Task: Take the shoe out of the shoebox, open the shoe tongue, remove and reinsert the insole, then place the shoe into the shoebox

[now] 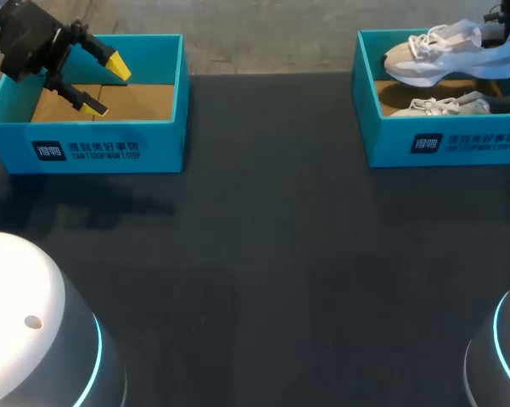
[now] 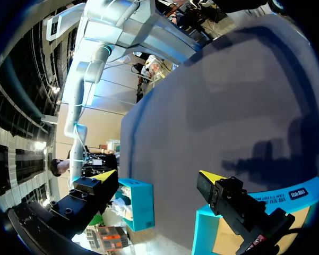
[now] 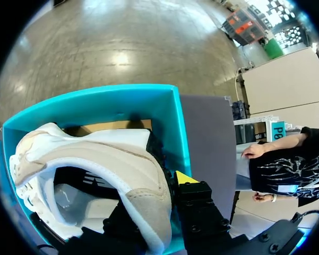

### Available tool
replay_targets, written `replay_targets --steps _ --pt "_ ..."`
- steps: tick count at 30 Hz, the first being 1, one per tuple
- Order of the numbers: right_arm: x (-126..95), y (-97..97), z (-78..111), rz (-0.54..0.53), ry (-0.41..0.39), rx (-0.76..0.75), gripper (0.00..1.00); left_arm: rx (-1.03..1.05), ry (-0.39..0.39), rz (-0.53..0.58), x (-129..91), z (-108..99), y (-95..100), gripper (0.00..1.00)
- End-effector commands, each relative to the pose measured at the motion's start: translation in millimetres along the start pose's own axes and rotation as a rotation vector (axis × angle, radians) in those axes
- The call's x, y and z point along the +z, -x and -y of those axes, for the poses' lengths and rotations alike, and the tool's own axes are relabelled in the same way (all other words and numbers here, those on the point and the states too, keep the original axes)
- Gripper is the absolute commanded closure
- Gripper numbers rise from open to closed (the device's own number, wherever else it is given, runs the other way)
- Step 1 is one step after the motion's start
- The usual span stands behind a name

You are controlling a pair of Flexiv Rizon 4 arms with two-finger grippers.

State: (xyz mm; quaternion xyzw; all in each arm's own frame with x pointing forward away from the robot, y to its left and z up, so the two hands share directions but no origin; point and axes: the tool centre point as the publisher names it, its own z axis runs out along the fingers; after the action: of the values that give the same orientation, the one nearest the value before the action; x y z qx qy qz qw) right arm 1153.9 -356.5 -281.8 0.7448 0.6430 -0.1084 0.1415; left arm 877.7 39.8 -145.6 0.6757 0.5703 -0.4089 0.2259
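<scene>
Left pincer [image 1: 104, 85] [image 2: 160, 175]: released, its 2 yellow tips wide apart with nothing between them, hanging over the left teal cardboard shoebox [image 1: 17, 148] [image 2: 206, 234]. That box showed only its bare brown floor.

Right pincer [image 3: 154, 194]: grasping the heel end of 1 cream and white mesh sneaker [image 3: 95, 159] [image 1: 433, 55]. Only 1 of its yellow tips showed, tight beside the heel; the other finger was hidden behind the shoe. The sneaker was raised above the right teal cardboard shoebox [image 1: 390, 136] [image 3: 170, 117], level with its rim and roughly horizontal.

A second pale sneaker [image 1: 441, 106] lay on that box's floor, under the raised one.

Counts: 2 shoeboxes, 2 sneakers, both at the right box. The boxes sat well apart at the far corners of the dark grey desk [image 1: 263, 271].
</scene>
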Motion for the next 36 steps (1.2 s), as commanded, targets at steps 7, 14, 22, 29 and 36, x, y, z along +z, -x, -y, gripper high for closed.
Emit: replay_targets --steps 7,14,22,29,36 --pt "25.4 -9.2 -11.7 0.014 0.003 -0.009 1.00 0.000 -0.001 -0.003 -0.6 -0.2 -0.1 0.00" --pt "44.0 -9.7 -16.8 0.020 -0.005 0.011 1.00 0.000 -0.001 -0.003 -0.6 -0.2 -0.1 0.00" --pt "57.2 -13.9 -18.8 0.018 -0.027 0.013 1.00 0.000 -0.001 -0.003 -0.6 -0.2 -0.1 0.00" --pt "68.8 -19.6 -17.5 0.023 -0.044 0.005 1.00 0.000 -0.001 -0.003 -0.6 -0.2 -0.1 0.00" --pt "77.5 -25.5 -15.1 0.019 -0.057 0.008 1.00 0.000 -0.001 -0.003 -0.6 -0.2 -0.1 0.00"
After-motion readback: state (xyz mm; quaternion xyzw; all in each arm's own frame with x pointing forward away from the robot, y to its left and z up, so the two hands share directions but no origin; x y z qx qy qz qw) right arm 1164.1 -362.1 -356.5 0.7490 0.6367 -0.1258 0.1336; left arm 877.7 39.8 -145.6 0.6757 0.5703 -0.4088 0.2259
